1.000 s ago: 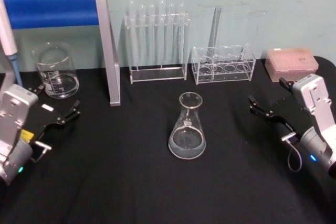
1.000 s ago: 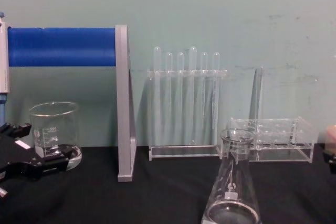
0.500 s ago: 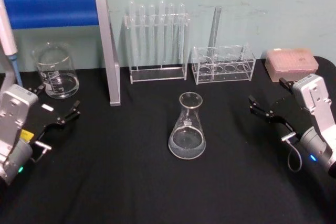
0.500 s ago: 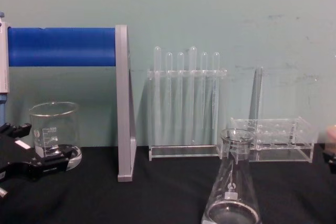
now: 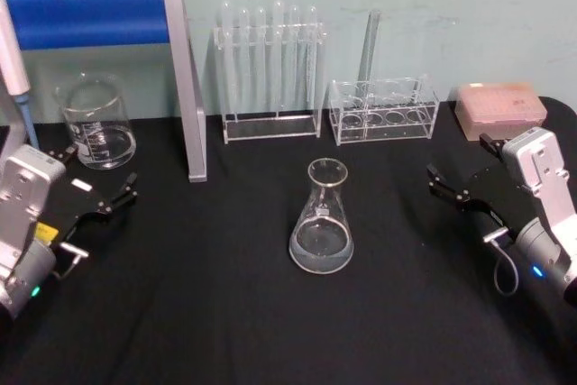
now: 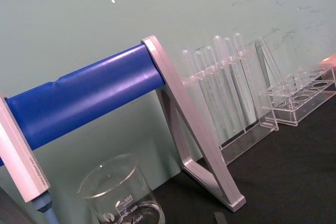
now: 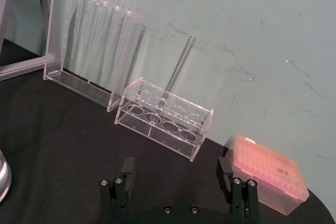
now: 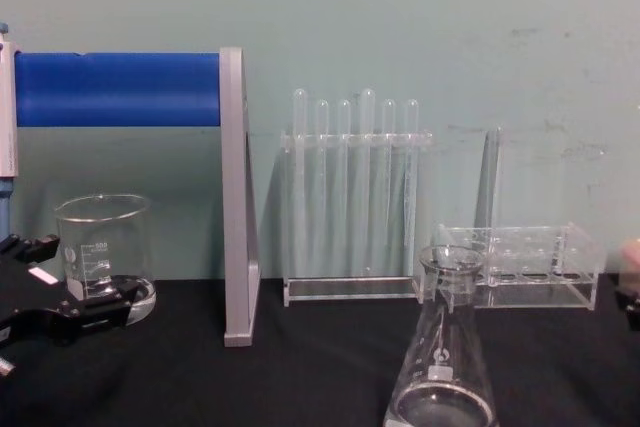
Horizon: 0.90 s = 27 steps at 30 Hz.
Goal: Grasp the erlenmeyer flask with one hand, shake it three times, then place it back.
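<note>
The jaws of the right gripper (image 5: 460, 164) are held wide apart above the black table (image 5: 225, 313), pointed toward the middle. From the flask, this gripper is found at 3 o'clock, well apart from it. The jaws of the left gripper (image 5: 97, 173) are also spread apart, and it is placed at 9 o'clock from the flask, farther off, close to a glass beaker (image 5: 95, 123) at 10 o'clock.

The flask (image 5: 320, 223) is set upright on its wide base in the middle of the table, touched by neither gripper. Behind it, a tall rack (image 5: 270, 69) of test tubes is seen at 12 o'clock and a low clear rack (image 5: 383, 110) at 1 o'clock. A pink box (image 5: 500, 107) is placed at 2 o'clock, and a stand (image 5: 185, 87) with a blue bar at 11 o'clock.
</note>
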Motion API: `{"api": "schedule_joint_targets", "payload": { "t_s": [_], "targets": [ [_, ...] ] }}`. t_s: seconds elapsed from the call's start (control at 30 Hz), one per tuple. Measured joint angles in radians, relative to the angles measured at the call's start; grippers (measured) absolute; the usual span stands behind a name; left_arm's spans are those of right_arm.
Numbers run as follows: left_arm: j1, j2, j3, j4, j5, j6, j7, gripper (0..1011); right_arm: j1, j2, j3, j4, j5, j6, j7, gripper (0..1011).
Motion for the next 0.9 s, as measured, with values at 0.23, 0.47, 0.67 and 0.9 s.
{"api": "schedule_joint_targets", "payload": {
  "t_s": [0.23,0.47,0.67,0.9],
  "targets": [
    [0.000,0.000,0.000,0.000,0.000,0.000,0.000,1001,0.000,0.000,0.000,0.000,0.000,0.000,0.000,1000],
    [0.000,0.000,0.000,0.000,0.000,0.000,0.000,1001,0.000,0.000,0.000,0.000,0.000,0.000,0.000,1000],
    [0.000,0.000,0.000,0.000,0.000,0.000,0.000,1001,-0.016,0.001,0.018,-0.015,0.005,0.002,0.020,1000],
    [0.000,0.000,0.000,0.000,0.000,0.000,0.000,1001,-0.068,0.025,0.045,-0.071,0.022,0.007,0.053,1000]
  ]
}}
